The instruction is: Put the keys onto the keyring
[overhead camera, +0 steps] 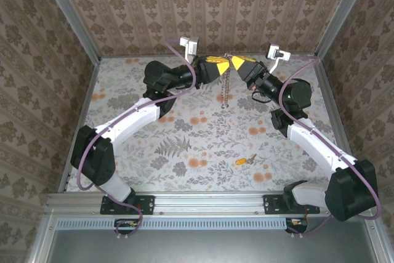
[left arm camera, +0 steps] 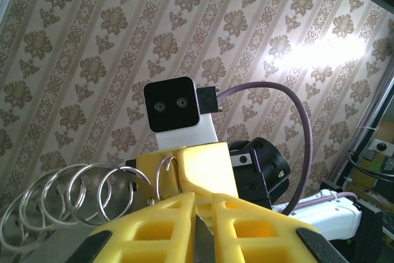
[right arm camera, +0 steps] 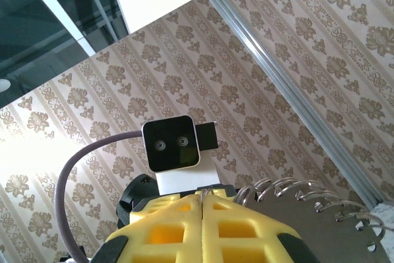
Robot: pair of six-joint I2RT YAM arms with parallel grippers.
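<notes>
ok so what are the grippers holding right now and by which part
The keyring, by its top end: only the right gripper pinches it there, the rest hanging free below. The key lies unheld on the table.

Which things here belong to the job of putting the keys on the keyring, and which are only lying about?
Job: left hand; right hand; keyring hanging between them; orange-headed key lying on the flowered table.
Only around: patterned walls; purple cables.
</notes>
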